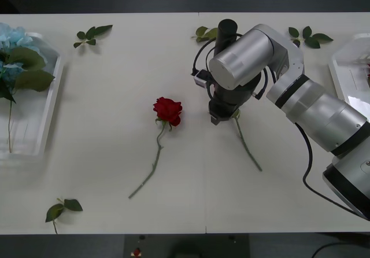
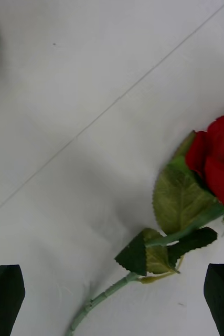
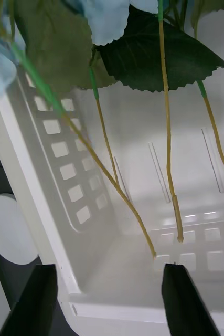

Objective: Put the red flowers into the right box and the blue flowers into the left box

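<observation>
In the front view, the right end effector [image 1: 222, 118] hovers mid-frame over a red flower whose stem [image 1: 247, 146] trails down-right; a second rose [image 1: 168, 110] lies left of it on the desk [image 1: 115, 96], blue flowers [image 1: 14, 44] in the left box [image 1: 49, 104]. Right wrist view: fingers apart at the bottom corners, rose [image 2: 222, 163] at right edge, so the next move seems to be lowering onto the stem. Left wrist view: left end effector [image 3: 109, 299] open over the box.

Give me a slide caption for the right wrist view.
Open right gripper hovering over a red rose lying on the table.

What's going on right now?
Right claw open above a deep red rose on the table. Left claw open over white plastic tray holding pale blue flowers. Nothing blocking.
</observation>
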